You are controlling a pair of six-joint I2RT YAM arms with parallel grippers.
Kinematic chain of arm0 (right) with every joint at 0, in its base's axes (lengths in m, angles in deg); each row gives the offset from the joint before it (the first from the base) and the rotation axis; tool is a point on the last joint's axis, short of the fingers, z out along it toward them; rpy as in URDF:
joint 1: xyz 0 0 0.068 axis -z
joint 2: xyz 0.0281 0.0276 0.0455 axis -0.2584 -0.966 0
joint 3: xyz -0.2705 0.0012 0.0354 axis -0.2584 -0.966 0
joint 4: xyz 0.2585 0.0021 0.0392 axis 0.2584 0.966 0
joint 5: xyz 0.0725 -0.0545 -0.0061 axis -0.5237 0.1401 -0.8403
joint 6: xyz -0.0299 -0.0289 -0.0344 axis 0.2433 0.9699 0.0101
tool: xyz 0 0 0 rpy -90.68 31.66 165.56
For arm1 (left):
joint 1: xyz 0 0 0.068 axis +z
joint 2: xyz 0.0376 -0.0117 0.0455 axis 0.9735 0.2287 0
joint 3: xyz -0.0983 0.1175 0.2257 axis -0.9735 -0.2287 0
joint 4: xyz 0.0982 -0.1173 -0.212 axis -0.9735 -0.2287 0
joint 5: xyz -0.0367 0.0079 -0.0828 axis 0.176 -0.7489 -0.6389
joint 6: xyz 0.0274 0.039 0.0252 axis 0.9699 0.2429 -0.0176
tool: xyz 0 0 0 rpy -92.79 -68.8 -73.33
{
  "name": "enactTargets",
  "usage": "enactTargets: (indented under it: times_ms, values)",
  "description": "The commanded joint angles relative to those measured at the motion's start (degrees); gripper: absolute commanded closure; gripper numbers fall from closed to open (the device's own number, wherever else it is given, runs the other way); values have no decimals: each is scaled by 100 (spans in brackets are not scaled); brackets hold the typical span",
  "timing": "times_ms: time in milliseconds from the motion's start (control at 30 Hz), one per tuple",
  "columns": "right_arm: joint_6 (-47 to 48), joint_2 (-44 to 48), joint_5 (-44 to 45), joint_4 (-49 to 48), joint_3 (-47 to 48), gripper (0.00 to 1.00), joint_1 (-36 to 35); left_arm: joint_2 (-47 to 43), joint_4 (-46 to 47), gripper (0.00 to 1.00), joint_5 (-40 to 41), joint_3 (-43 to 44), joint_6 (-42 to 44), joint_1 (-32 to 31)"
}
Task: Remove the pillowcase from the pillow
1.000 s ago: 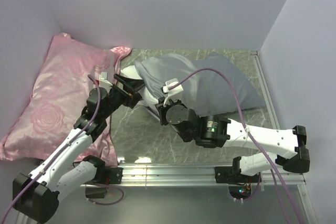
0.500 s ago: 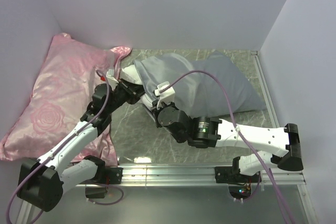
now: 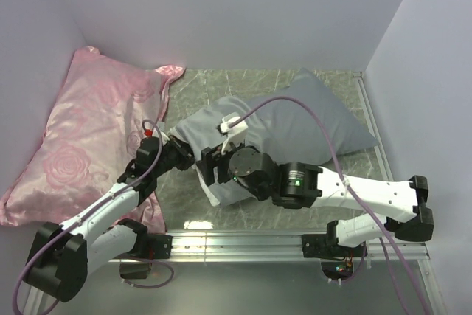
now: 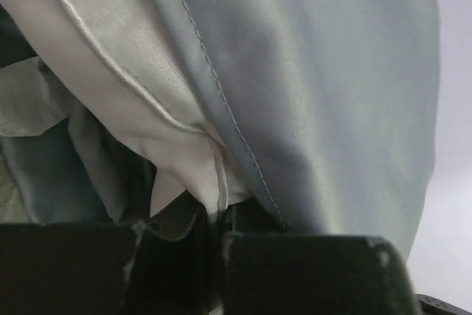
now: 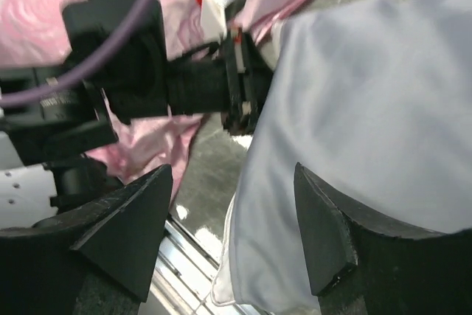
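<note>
Lowered toward the table since half a second ago, the left claw now sits lower, and the bundle's open end has come with it. It is clenched: the white piped seam of the pillow runs into the narrow gap between its jaws, with the grey pillowcase hem just beside. The right claw hangs released, fingers wide, over that same end. The pillow, mostly inside the pillowcase, lies on the marble surface beside a pink rose-patterned pillow.

Matt grey cloth pillowcase, sheeny white pillow, glossy pink satin cushion, polished tabletop
</note>
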Motion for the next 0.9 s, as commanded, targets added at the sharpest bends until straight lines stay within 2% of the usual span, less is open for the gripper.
enactTargets:
  times_ms: [0, 100, 167, 267, 333, 433, 667, 733, 767, 800, 867]
  values:
    - [-387, 298, 424, 492, 302, 25, 306, -241, 214, 100, -54, -17, 211, -42]
    - [-512, 359, 179, 714, 118, 25, 999, -312, 56, 99, -36, 36, 325, -42]
    - [-337, 429, -286, 583, -154, 24, 1309, -399, -14, 100, -19, 88, 404, -42]
    - [-196, 263, -95, 863, -67, 22, 1732, -479, -163, 100, -10, 194, 465, -33]
    - [-64, 227, -330, 811, -58, 22, 2082, -496, -190, 99, -36, 220, 466, -42]
    - [112, 70, -586, 802, 81, 23, 2347, -488, -164, 99, -71, 247, 474, -42]
    - [384, -273, -1192, 863, 328, 28, 2479, -496, -304, 100, -106, 457, 545, -42]
    - [367, -326, -1210, 899, 320, 41, 2541, -540, -374, 99, -106, 519, 571, -42]
    - [350, -318, -1236, 890, 302, 52, 2567, -549, -392, 100, -98, 545, 580, -42]
    - [289, -300, -1254, 899, 250, 77, 2689, -567, -418, 100, -106, 580, 589, -42]
    - [209, -257, -1193, 933, 232, 91, 2883, -619, -488, 99, -106, 616, 597, -42]
